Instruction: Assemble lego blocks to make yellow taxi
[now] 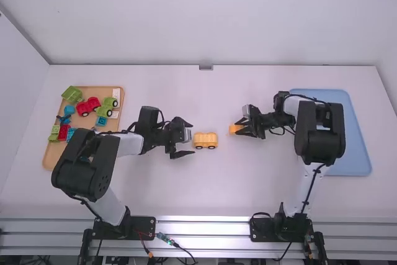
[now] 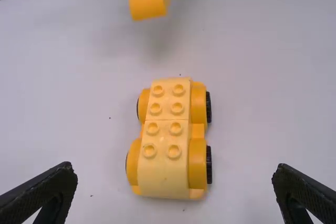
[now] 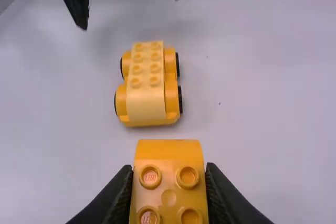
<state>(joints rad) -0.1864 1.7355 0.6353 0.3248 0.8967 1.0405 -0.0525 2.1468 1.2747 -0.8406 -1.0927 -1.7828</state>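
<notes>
Clamping orange block (image 3: 169, 153), right gripper (image 1: 238, 128); spread wide, left gripper (image 1: 190, 139); yellow car (image 2: 166, 150) between.

Small raised lettering shows on the orange block (image 3: 168, 150), which is well in from the edges of the white table (image 1: 211, 200). It stands on top of two studs, the first stud (image 3: 150, 177) and the second stud (image 3: 148, 217), both in the row along one side edge of the block. On the wooden tray (image 1: 48, 161), by its right edge towards the far corner, lie white pieces (image 1: 116, 94); whether they bear print is too small to tell.
</notes>
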